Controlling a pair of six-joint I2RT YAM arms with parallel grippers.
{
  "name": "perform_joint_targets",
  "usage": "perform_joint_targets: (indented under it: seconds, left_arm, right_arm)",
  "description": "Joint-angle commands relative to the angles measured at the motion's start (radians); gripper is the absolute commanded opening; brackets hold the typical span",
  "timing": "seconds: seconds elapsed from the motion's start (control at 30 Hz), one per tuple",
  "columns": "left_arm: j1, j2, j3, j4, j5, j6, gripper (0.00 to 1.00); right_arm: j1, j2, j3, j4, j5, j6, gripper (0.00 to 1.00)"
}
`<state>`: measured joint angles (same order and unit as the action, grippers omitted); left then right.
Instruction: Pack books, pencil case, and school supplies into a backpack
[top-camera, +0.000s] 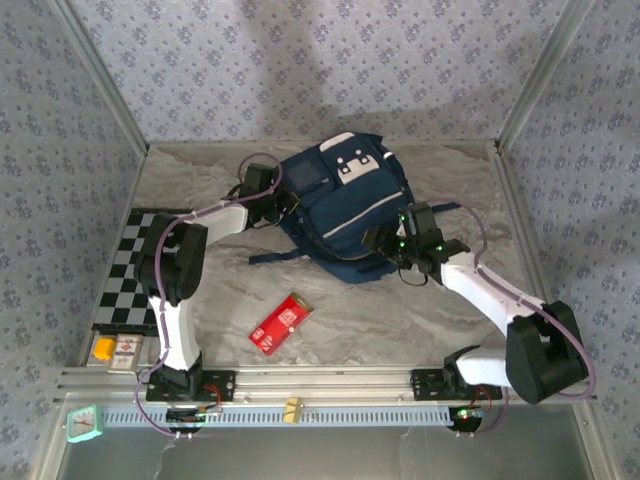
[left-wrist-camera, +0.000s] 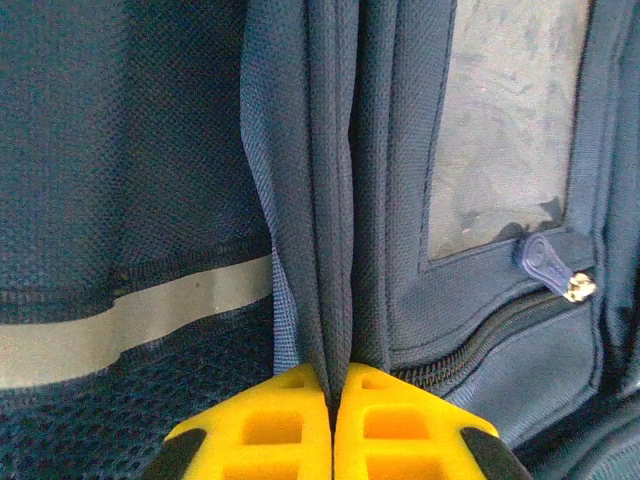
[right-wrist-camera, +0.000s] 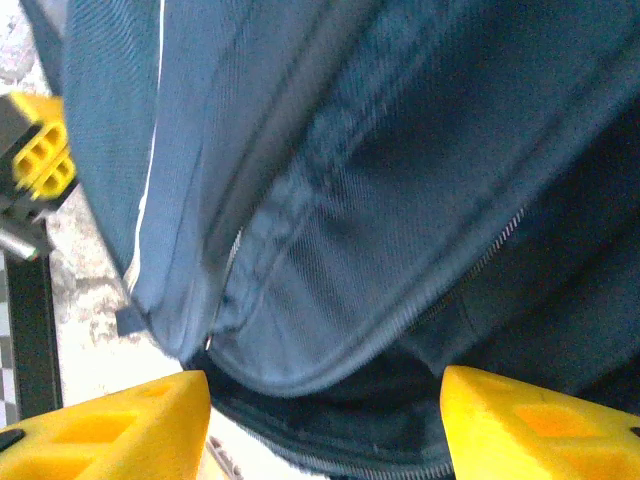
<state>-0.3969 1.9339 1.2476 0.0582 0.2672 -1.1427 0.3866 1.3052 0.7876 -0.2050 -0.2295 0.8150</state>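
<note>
Jaws first: the left gripper (left-wrist-camera: 332, 405) is clamped on a pinched fold of the backpack (top-camera: 345, 200) fabric, just beside the clear-window pocket and its zip pull (left-wrist-camera: 545, 262). The right gripper (right-wrist-camera: 325, 420) stands wide apart, its yellow fingers (right-wrist-camera: 110, 430) straddling the bag's curved zip edge without biting on it.

From above, the navy backpack lies mid-table toward the far side, with the left gripper at its left flank and the right gripper at its near right corner. I judge I am at the bag-opening step. One side is anchored and nothing is going in yet. The red packet (top-camera: 281, 323) lies flat on the table nearer the arm bases, well apart from the bag.

Next I would want the right jaws to close on the opposite lip or the zip. Then a gentle pull away from the left hold should make the mouth gape. Soft fabric may slip or bunch, so I would go slowly.

The tabletop (top-camera: 420, 320) is grey and marble-patterned, with a checkerboard mat (top-camera: 130, 265) at its left edge and an aluminium rail (top-camera: 330, 380) along the near side. The walls (top-camera: 300, 60) carry pale floral wallpaper.
</note>
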Motion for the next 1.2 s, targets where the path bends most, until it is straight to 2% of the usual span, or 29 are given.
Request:
perform_joint_targets:
  seconds: [0.0, 0.17, 0.33, 0.43, 0.5, 0.6, 0.77, 0.93, 1.0, 1.17]
  left_arm:
    - [-0.031, -0.123, -0.046, 0.009, 0.021, -0.021, 0.00]
    - [-0.062, -0.207, -0.117, -0.028, 0.000, -0.039, 0.00]
    - [-0.124, -0.264, -0.155, 0.000, -0.013, -0.120, 0.00]
    - [-0.152, -0.290, -0.143, -0.032, -0.076, -0.135, 0.00]
    - [-0.157, -0.290, -0.131, -0.065, -0.097, -0.152, 0.00]
    - [-0.161, -0.289, -0.145, -0.028, -0.093, -0.197, 0.00]
    - [-0.167, -0.300, -0.158, -0.004, -0.095, -0.236, 0.00]
    - [-0.175, -0.311, -0.147, -0.022, -0.101, -0.244, 0.00]
    - [-0.179, -0.318, -0.157, -0.004, -0.107, -0.257, 0.00]
    - [-0.185, -0.338, -0.168, 0.006, -0.106, -0.292, 0.00]
  right_arm:
    - [-0.037, 0.056, 0.083, 0.041, -0.035, -0.046, 0.64]
    - [-0.118, 0.183, 0.224, 0.037, -0.062, -0.114, 0.64]
    - [-0.169, 0.341, 0.430, 0.000, -0.077, -0.235, 0.65]
    - [-0.192, 0.423, 0.552, -0.111, -0.106, -0.286, 0.65]
    - [-0.195, 0.421, 0.578, -0.184, -0.084, -0.302, 0.66]
    - [-0.175, 0.345, 0.554, -0.301, 0.036, -0.327, 0.71]
    - [-0.099, 0.223, 0.504, -0.527, 0.276, -0.330, 0.74]
    - [0.080, 0.161, 0.490, -0.629, 0.417, -0.256, 0.75]
    - [0.164, 0.168, 0.485, -0.597, 0.415, -0.199, 0.73]
    - [0.330, 0.253, 0.482, -0.375, 0.374, -0.053, 0.66]
